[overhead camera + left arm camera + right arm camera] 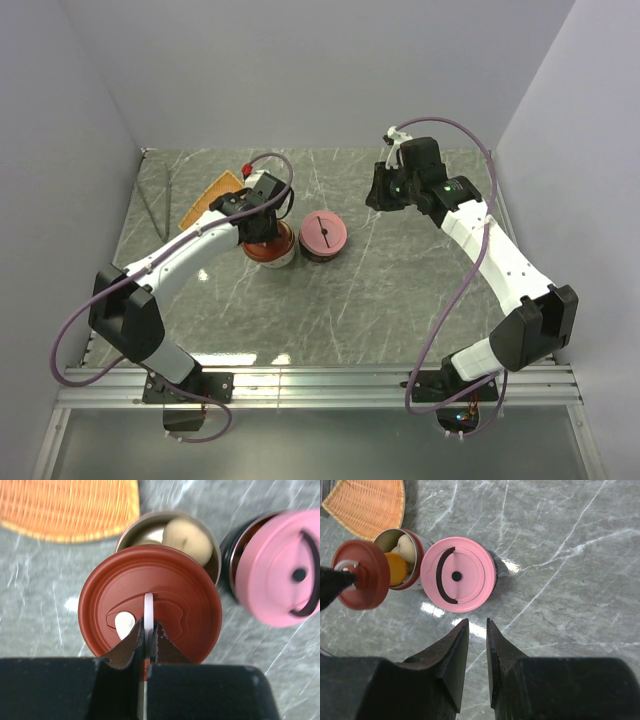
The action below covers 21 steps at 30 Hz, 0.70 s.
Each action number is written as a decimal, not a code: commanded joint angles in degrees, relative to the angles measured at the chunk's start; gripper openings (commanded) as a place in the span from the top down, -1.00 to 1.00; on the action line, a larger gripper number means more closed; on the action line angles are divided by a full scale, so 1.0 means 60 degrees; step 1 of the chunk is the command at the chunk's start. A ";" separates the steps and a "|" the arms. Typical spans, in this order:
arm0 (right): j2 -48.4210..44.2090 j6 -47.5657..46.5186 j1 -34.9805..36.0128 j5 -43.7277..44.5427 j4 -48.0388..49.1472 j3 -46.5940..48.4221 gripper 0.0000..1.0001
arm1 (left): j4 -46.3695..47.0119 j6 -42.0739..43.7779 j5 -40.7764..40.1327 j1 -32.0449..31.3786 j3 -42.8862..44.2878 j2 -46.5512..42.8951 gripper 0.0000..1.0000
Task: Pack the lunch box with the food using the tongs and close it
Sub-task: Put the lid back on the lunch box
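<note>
The left tool is closed tight on the thin white loop handle of a round brown-red lid. It holds the lid over the near part of an open round metal tin. Whether the lid touches the tin's rim cannot be told. The tin stands left of the middle of the grey marble-patterned surface, about halfway between its near and far edges.

The food that shows lies inside this tin: pale beige dumpling-like balls in the uncovered far part, and an orange chunk beside them.

Just beside the open tin, toward the middle of the surface, stands a second, dark tin closed with a round pink lid that has a black arc and a black centre dot. An orange woven fan-shaped plate lies toward the far left corner, near the open tin.

The right tool hangs above the far right part of the surface, well apart from both tins. Its fingers are a narrow gap apart with nothing between them.
</note>
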 commanded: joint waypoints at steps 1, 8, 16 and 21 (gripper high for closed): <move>-0.0349 -0.0145 -0.0004 0.0087 0.0274 0.0005 0.44 | 0.0808 0.0501 0.0211 0.0237 0.0534 0.0243 0.99; -0.0291 -0.0174 -0.0004 0.0117 0.0230 0.0064 0.44 | 0.1146 0.0663 0.0709 0.0443 0.0636 0.0800 0.99; -0.0218 -0.0218 -0.0004 0.0146 0.0215 0.0122 0.45 | 0.1336 0.0750 0.0886 0.0457 0.0899 0.1415 0.99; -0.0217 -0.0218 -0.0004 0.0160 0.0200 0.0122 0.45 | 0.1351 0.0678 0.0667 0.0457 0.0900 0.1607 0.99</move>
